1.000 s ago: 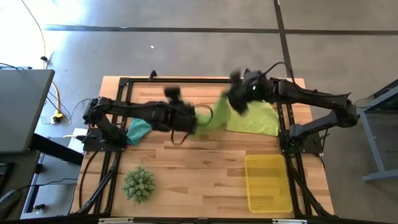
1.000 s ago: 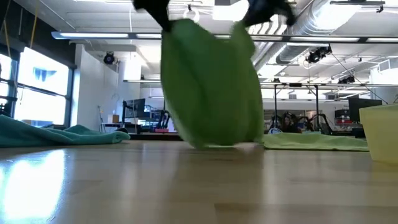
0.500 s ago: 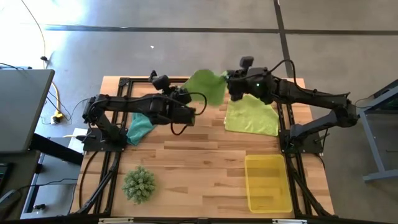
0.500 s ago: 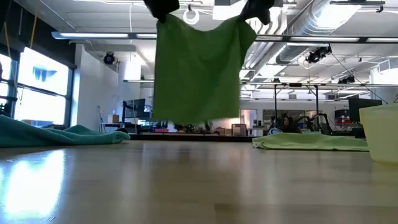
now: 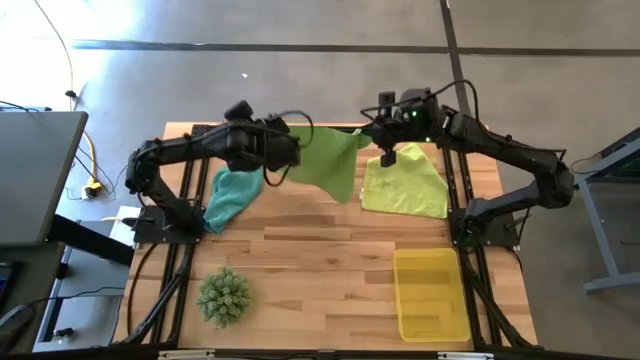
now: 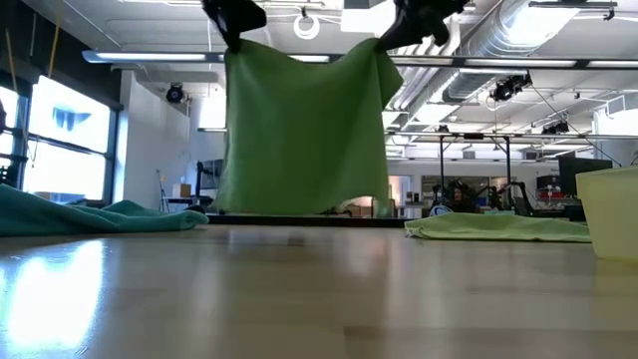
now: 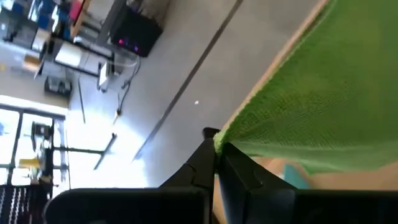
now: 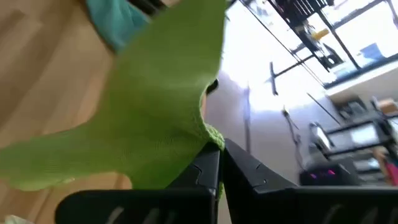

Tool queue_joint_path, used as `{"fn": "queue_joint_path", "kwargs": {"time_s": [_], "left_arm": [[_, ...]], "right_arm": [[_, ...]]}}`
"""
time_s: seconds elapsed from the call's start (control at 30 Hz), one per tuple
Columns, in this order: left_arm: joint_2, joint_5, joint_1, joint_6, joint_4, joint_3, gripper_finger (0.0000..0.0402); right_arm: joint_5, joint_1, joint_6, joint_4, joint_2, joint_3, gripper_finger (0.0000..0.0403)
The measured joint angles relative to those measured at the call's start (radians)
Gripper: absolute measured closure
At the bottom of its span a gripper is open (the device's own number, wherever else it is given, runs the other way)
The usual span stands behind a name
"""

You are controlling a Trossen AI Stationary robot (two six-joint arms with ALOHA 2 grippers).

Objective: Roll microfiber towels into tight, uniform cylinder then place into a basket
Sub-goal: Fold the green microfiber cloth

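Note:
The bright green towel [image 5: 330, 160] hangs spread between my two grippers above the table's far middle; it also shows in the low view [image 6: 304, 130]. My left gripper [image 5: 287, 148] is shut on its left top corner, my right gripper [image 5: 372, 135] on its right top corner. The teal towel [image 5: 228, 195] lies crumpled at the far left. The pale yellow-green towel [image 5: 405, 188] lies spread at the far right. The yellow basket [image 5: 432, 293] stands at the near right. My left gripper pinches the green towel's top corner [image 7: 222, 142] between its two fingers. The towel hangs below it, clear of the table. My right gripper pinches the other top corner [image 8: 213, 138] between its two fingers. The top edge sags a little between the two holds; the lower edge [image 6: 299, 207] hangs just above the table.
A spiky green plant-like ball [image 5: 223, 295] sits at the near left. Black frame rails [image 5: 180, 250] run along the table's left and right sides. Bare wood [image 5: 320, 270] lies in the near middle.
Both grippers have risen and gone toward the table's far edge, drawing apart. The green towel, bunched with its lower part on the table a second ago, has been lifted clear and spread out flat between them.

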Motion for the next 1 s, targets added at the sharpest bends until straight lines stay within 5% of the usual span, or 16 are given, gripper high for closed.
{"fn": "queue_joint_path", "kwargs": {"time_s": [0.4,0.6,0.87,1.0], "left_arm": [[-0.044,-0.011,0.064,-0.015,0.002,0.0,0.0399],[-0.044,0.096,0.042,-0.015,0.002,0.0,0.0399],[-0.044,0.246,-0.01,0.008,0.002,0.0,0.0399],[-0.044,0.258,-0.017,0.011,0.002,0.0,0.0399]], "right_arm": [[-0.05,-0.04,-0.098,0.017,0.038,0.0,0.0402],[-0.066,-0.041,-0.097,-0.033,0.062,0.0,0.0402],[-0.335,-0.067,-0.079,-0.225,0.063,0.0,0.0402],[-0.37,-0.081,-0.079,-0.27,0.063,0.0,0.0402]]}}
